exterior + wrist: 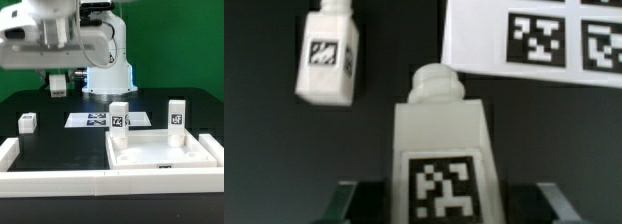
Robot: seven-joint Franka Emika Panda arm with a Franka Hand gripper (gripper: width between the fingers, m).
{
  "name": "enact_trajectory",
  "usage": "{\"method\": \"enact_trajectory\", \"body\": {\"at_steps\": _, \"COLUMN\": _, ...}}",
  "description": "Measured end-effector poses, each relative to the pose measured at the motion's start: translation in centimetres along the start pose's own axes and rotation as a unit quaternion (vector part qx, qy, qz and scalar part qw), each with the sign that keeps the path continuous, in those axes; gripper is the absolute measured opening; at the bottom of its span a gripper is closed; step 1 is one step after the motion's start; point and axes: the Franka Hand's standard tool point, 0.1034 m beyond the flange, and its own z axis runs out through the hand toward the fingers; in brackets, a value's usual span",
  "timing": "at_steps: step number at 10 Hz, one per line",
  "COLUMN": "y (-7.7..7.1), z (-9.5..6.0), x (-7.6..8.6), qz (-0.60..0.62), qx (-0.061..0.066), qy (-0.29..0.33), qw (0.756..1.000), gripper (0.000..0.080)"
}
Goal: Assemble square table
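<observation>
gripper [441, 205] part-closed, clamped on leg [438, 130] at tagged end, leaves peg tip free for slab [160, 152] socket, I guess. two legs [119, 117] standing in slab corners, spare leg [327, 55] lying on table [60, 138].

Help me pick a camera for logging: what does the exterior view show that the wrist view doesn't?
Exterior view only: the square slab with two upright legs standing on it, and the border bars. Both: the tag on the held leg, gripped in the claw, the marker board and a loose leg.
</observation>
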Motion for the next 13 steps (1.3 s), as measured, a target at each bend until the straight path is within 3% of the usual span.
{"method": "enact_trajectory", "body": {"at_steps": 4, "y": 0.3, "z": 0.4, "x": 0.9, "qz": -0.006, "qx": -0.015, "qy": 0.140, "qw": 0.990, "gripper": 0.0291}}
{"method": "enact_trajectory", "body": {"at_steps": 6, "y": -0.4, "z": 1.3, "x": 1.5, "qz": 0.008, "qx": -0.011, "qy": 0.199, "qw": 0.980, "gripper": 0.0291}}
{"method": "enact_trajectory", "body": {"at_steps": 8, "y": -1.3, "z": -0.7, "x": 3.5, "qz": 0.033, "qx": -0.009, "qy": 0.275, "qw": 0.961, "gripper": 0.0291}}
{"method": "enact_trajectory", "body": {"at_steps": 10, "y": -1.2, "z": -2.8, "x": 4.4, "qz": 0.039, "qx": -0.019, "qy": 0.337, "qw": 0.940, "gripper": 0.0291}}
{"method": "enact_trajectory", "body": {"at_steps": 11, "y": -1.0, "z": -3.3, "x": 4.4, "qz": 0.044, "qx": -0.025, "qy": 0.357, "qw": 0.933, "gripper": 0.0291}}
{"method": "enact_trajectory", "body": {"at_steps": 12, "y": -0.3, "z": -3.3, "x": 4.2, "qz": 0.043, "qx": -0.044, "qy": 0.377, "qw": 0.924, "gripper": 0.0291}}
{"method": "enact_trajectory", "body": {"at_steps": 13, "y": -0.4, "z": -3.0, "x": 4.1, "qz": 0.043, "qx": -0.043, "qy": 0.375, "qw": 0.925, "gripper": 0.0291}}
